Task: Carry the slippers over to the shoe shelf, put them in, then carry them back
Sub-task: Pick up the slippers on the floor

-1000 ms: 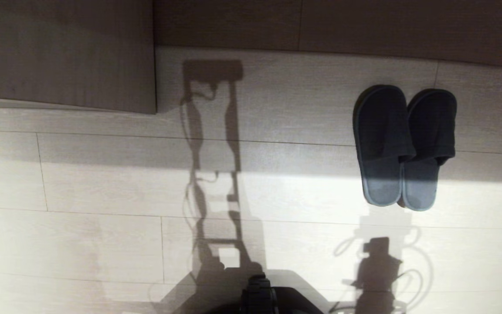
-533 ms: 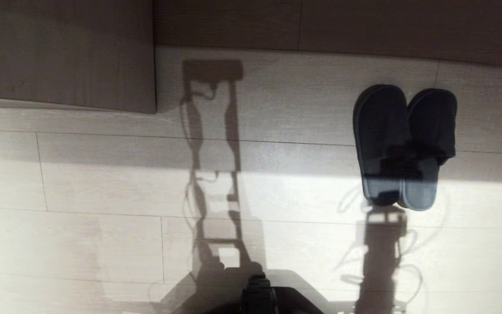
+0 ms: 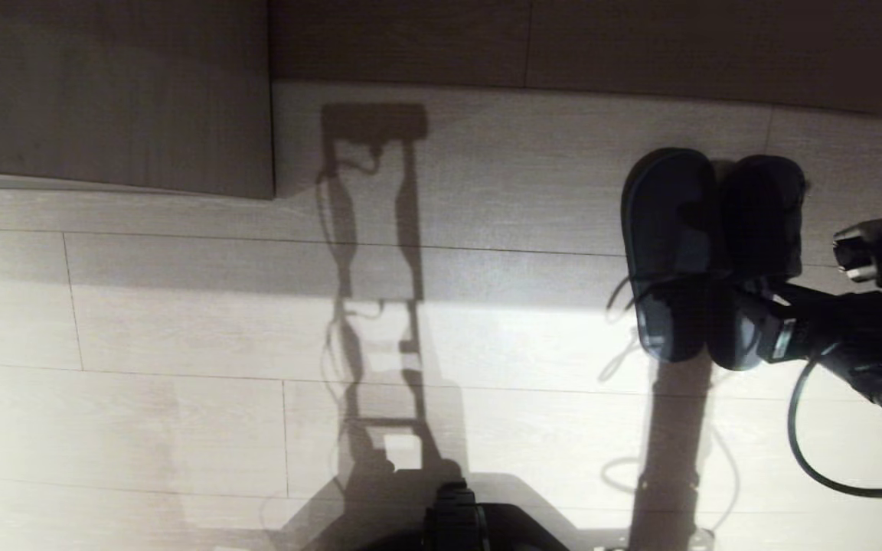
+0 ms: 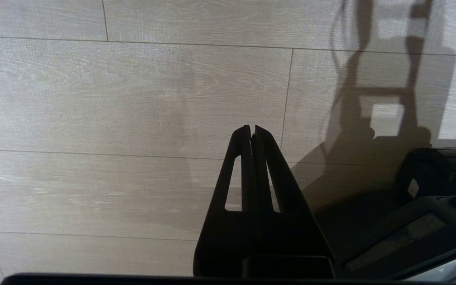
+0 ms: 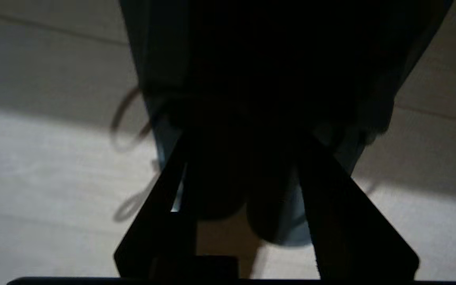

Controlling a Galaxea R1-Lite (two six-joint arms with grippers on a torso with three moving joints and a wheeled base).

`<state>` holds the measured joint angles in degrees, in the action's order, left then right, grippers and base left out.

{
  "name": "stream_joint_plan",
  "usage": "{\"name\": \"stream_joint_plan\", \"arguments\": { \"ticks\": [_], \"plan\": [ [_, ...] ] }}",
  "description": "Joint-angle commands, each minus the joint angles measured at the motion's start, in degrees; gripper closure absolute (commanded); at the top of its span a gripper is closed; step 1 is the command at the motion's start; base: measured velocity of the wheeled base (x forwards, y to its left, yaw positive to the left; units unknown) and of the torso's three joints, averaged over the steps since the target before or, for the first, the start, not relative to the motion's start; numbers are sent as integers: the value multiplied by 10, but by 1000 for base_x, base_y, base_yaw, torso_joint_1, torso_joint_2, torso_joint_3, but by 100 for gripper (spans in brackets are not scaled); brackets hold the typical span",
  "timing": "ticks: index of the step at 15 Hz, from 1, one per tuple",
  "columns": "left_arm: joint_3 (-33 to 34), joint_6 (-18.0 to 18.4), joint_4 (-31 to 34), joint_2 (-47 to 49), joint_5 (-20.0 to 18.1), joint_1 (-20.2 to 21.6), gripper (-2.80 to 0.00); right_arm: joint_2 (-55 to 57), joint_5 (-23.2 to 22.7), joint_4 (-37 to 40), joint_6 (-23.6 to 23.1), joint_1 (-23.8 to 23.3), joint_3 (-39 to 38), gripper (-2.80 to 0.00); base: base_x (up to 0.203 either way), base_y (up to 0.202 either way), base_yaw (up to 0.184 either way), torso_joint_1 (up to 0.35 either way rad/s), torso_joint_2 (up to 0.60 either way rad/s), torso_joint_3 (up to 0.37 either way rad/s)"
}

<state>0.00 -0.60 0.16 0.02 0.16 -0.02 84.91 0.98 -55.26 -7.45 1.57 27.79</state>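
slippers (image 3: pixel 713 252) paired side by side on pale wood floor (image 3: pixel 181 344), right pincer (image 5: pixel 247 158) over their heel ends, prongs spread apart straddling both, left pincer (image 4: pixel 251 132) pressed together above the floor, away from slippers

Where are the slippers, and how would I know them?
Look at the pale wood floor, on the robot's right side, just in front of the brown wall panel. Two dark slippers lie side by side, heels toward the robot. They're the only shoes there, with the right tool at their heels.

Pale plank floor (image 3: pixel 181 337), sunlit, brown cabinet (image 3: pixel 104 92)
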Motion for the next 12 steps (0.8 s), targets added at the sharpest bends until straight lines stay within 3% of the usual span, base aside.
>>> {"name": "stream_joint_plan", "arguments": {
  "ticks": [1, 3, 5, 8, 12],
  "plan": [
    [0, 0, 0, 0, 0, 0, 0, 90, 6, -46, -7, 2, 16, -280, 0, 0, 0, 0, 0, 0],
    [0, -1, 0, 0, 0, 0, 0, 94, 9, -52, -10, 2, 20, -280, 0, 0, 0, 0, 0, 0],
    [0, -1, 0, 0, 0, -1, 0, 128, 13, -114, -13, 2, 27, -280, 0, 0, 0, 0, 0, 0],
    [0, -1, 0, 0, 0, 0, 0, 192, 39, -275, -14, 2, 19, -280, 0, 0, 0, 0, 0, 0],
    [0, -1, 0, 0, 0, 0, 0, 181, 46, -294, -13, 4, -7, -280, 0, 0, 0, 0, 0, 0]
  ]
}}
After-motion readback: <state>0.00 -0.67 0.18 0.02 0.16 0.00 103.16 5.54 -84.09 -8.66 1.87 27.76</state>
